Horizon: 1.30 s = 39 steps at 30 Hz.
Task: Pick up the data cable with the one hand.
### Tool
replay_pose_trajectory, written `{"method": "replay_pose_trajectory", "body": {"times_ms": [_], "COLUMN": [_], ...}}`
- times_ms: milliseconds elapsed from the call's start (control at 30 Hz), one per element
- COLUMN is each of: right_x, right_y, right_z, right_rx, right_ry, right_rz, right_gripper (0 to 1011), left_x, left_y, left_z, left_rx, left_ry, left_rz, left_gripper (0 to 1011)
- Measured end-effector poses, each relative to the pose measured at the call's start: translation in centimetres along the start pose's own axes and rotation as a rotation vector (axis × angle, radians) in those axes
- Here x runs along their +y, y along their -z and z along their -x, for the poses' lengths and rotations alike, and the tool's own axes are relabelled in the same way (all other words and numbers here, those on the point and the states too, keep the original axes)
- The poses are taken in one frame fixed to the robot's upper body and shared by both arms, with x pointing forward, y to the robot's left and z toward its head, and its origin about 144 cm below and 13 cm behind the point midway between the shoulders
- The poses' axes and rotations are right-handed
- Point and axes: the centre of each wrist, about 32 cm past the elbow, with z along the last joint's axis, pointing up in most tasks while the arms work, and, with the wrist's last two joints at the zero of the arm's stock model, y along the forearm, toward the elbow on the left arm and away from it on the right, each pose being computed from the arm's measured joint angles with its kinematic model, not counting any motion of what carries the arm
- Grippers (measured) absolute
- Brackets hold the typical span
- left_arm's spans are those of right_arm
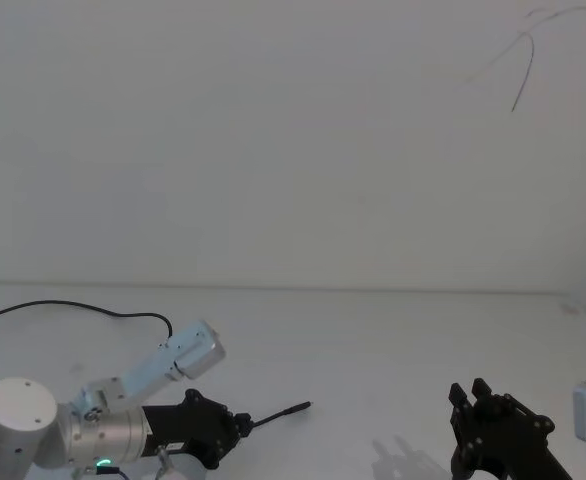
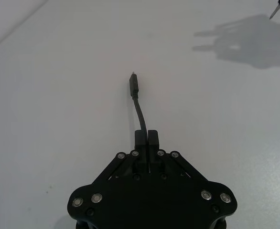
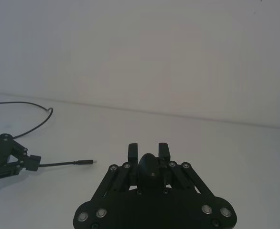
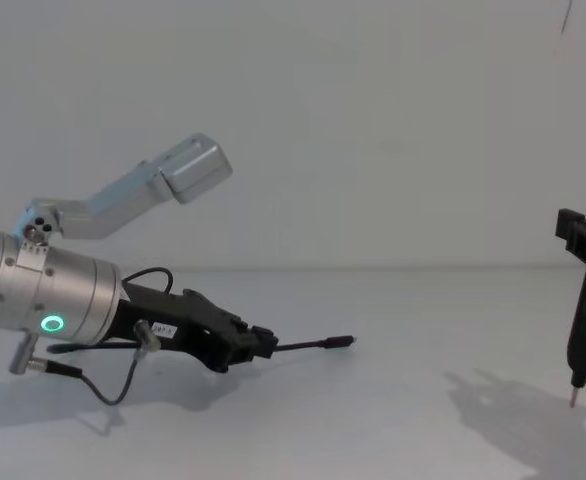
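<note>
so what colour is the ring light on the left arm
The ring light glows green, clearest in the chest view.

Before me lies a plain white table [image 1: 373, 340], the landmark for everything else. A bare white wall [image 1: 273, 140] rises behind its far edge, and high on it, above the table's far right, I see a thin dark curved line [image 1: 521, 75]. Over the table's right side a slim black pen-shaped tool [image 4: 583, 330] hangs point down, just above a grey shadow [image 4: 513, 410]. Low over the table's near left droops a looped black wire [image 4: 93, 388] with silver barrel connectors.
</note>
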Motion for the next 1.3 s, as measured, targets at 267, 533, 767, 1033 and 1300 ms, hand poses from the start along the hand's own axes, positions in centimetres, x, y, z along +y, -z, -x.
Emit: {"method": "replay_pose_trajectory", "body": {"times_ms": [267,533,767,1033,1300], "right_x": [0.0,0.0,0.0,0.0,0.0], "right_y": [0.0,0.0,0.0,0.0,0.0], "right_z": [0.0,0.0,0.0,0.0,0.0], "right_rx": [0.0,0.0,0.0,0.0,0.0], "right_ry": [0.0,0.0,0.0,0.0,0.0], "right_rz": [0.0,0.0,0.0,0.0,0.0], "right_gripper": [251,251,251,251,251], "left_x": [0.4,1.4,2.9,4.8,5.9], "left_y": [0.0,0.0,0.3,0.9,1.2], "left_z": [-0.1,-0.2,0.1,1.5,2.8], "left_rx": [0.016,0.047,0.08,0.114,0.13], "left_ry": [0.006,0.032,0.067,0.118,0.156], "left_rz": [0.065,0.17,0.264,0.364,0.414], "left_gripper": [37,37,37,37,37]}}
